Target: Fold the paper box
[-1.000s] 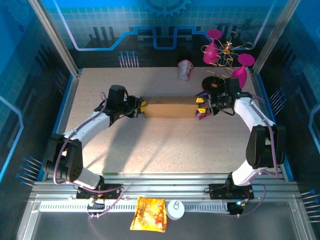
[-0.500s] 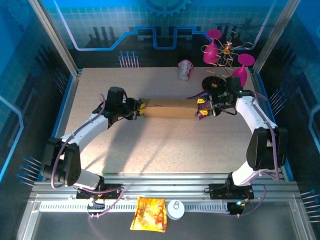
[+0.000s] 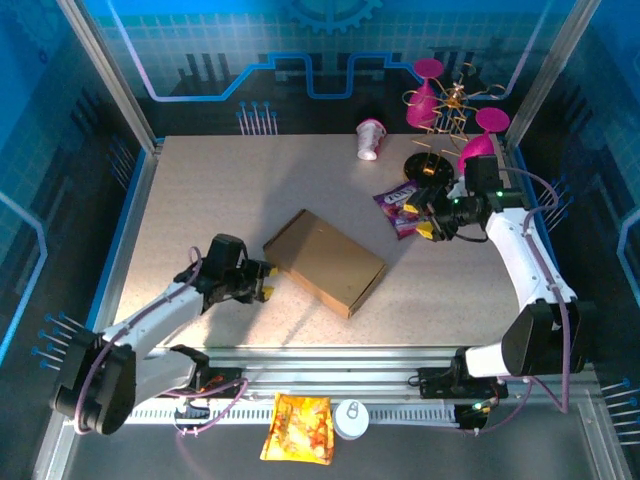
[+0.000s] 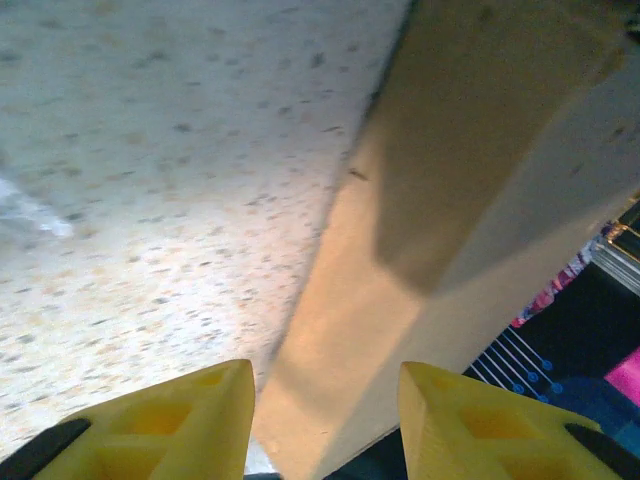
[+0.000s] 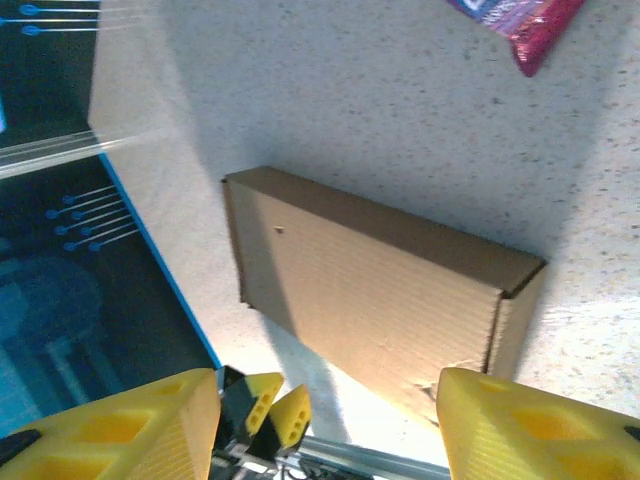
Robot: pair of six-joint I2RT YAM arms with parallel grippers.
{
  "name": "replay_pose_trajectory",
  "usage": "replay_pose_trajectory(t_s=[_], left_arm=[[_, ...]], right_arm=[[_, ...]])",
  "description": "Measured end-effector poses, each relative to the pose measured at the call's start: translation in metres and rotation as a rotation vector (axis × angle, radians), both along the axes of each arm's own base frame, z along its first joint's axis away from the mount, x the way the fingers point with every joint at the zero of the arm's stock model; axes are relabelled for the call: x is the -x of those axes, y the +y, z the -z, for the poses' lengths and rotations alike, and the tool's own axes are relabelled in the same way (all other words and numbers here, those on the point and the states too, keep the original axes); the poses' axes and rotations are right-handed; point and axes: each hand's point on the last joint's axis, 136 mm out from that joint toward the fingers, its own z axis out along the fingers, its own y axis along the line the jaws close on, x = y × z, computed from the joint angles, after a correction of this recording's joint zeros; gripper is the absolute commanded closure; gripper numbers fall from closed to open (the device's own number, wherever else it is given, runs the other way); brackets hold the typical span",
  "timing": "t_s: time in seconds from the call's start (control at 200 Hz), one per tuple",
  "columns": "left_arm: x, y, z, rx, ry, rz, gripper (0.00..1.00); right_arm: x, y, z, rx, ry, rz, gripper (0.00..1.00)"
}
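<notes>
1. Left jaws: spread, nothing pinched. In the left wrist view both yellow fingers (image 4: 190,425) have open space between them.
2. They point at the paper box (image 3: 325,262) and sit just beside its near-left edge. Can't tell whether they touch it.
3. Right jaws: spread wide, nothing between them. In the right wrist view the yellow fingers (image 5: 130,420) frame the box from above, well apart from it.
4. In the top view the right jaws sit just right of the purple snack packet (image 3: 400,203), far right on the desk (image 3: 220,190).
5. Paper box: plain brown cardboard, closed up into a shallow rectangle. It lies flat on the desk, turned diagonally, centre-front between the two arms. One end panel faces the right wrist camera.
6. Further out, a pink-and-white cup (image 3: 370,139) lies on its side at the far edge. Beside it is a wire stand with magenta cups (image 3: 447,115), far right corner.
7. Off the desk, on the near rail, are an orange-yellow snack bag (image 3: 298,428) and a white round object (image 3: 351,418).
</notes>
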Motion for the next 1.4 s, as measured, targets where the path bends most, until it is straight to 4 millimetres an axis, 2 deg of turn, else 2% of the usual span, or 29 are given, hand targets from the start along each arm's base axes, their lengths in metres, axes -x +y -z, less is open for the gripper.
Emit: replay_pose_trajectory(t_s=[0.05, 0.085, 0.1, 0.11, 0.155, 0.175, 0.195, 0.21, 0.37, 0.465, 0.54, 0.605, 0.675, 0.74, 0.8, 0.865, 0.931, 1.041, 1.186, 1.396], left_arm=[[0.002, 0.004, -0.007, -0.010, -0.021, -0.011, 0.55], [0.003, 0.008, -0.015, -0.021, -0.042, -0.016, 0.53], [0.003, 0.009, -0.018, -0.025, -0.048, -0.019, 0.52], [0.003, 0.010, -0.020, -0.027, -0.051, -0.020, 0.51], [-0.001, 0.015, -0.033, -0.057, -0.082, -0.011, 0.44], [-0.004, 0.016, -0.039, -0.062, -0.088, -0.015, 0.33], [-0.008, 0.019, -0.046, -0.083, -0.111, -0.007, 0.08], [-0.011, 0.020, -0.052, -0.087, -0.117, -0.012, 0.01], [-0.053, 0.045, -0.117, -0.258, -0.350, 0.033, 0.00], [-0.063, 0.062, -0.139, -0.414, -0.483, 0.082, 0.01], [-0.063, 0.080, -0.145, -0.565, -0.536, 0.097, 0.01], [-0.063, 0.101, -0.147, -0.709, -0.540, 0.083, 0.01], [-0.064, 0.124, -0.144, -0.884, -0.549, 0.090, 0.01], [-0.063, 0.138, -0.132, -1.034, -0.563, 0.140, 0.01], [-0.060, 0.149, -0.111, -1.145, -0.555, 0.202, 0.01], [-0.057, 0.159, -0.086, -1.218, -0.547, 0.252, 0.01], [-0.055, 0.171, -0.061, -1.266, -0.537, 0.281, 0.01], [-0.057, 0.181, -0.028, -1.281, -0.514, 0.336, 0.01], [-0.084, 0.176, -0.013, -1.247, -0.581, 0.366, 0.01], [-0.121, 0.170, 0.003, -1.213, -0.668, 0.404, 0.01]], right_arm=[[0.001, -0.002, 0.004, 0.016, 0.001, -0.006, 0.32], [0.000, -0.003, 0.005, 0.032, -0.009, -0.008, 0.24], [0.000, -0.004, 0.004, 0.041, -0.019, -0.014, 0.07], [0.000, -0.005, 0.004, 0.047, -0.024, -0.015, 0.02], [0.000, -0.009, 0.000, 0.078, -0.054, -0.013, 0.00], [0.000, -0.011, -0.002, 0.095, -0.073, -0.016, 0.00], [0.000, -0.013, -0.006, 0.115, -0.096, -0.018, 0.00], [0.000, -0.015, -0.009, 0.125, -0.111, -0.015, 0.00], [0.013, -0.042, -0.054, 0.317, -0.335, 0.024, 0.00], [0.023, -0.067, -0.073, 0.464, -0.456, 0.091, 0.00], [0.030, -0.089, -0.066, 0.599, -0.511, 0.145, 0.00], [0.031, -0.106, -0.043, 0.732, -0.527, 0.137, 0.00], [0.026, -0.116, -0.006, 0.847, -0.504, 0.076, 0.00], [0.021, -0.120, 0.037, 0.919, -0.467, -0.002, 0.00], [0.023, -0.121, 0.071, 0.948, -0.447, -0.053, 0.00], [0.024, -0.121, 0.093, 0.967, -0.468, -0.067, 0.00], [0.020, -0.119, 0.104, 0.978, -0.520, -0.064, 0.00], [0.003, -0.116, 0.109, 1.005, -0.592, -0.075, 0.00], [-0.024, -0.110, 0.110, 1.015, -0.688, -0.090, 0.00], [-0.053, -0.099, 0.126, 1.003, -0.760, -0.166, 0.00]])
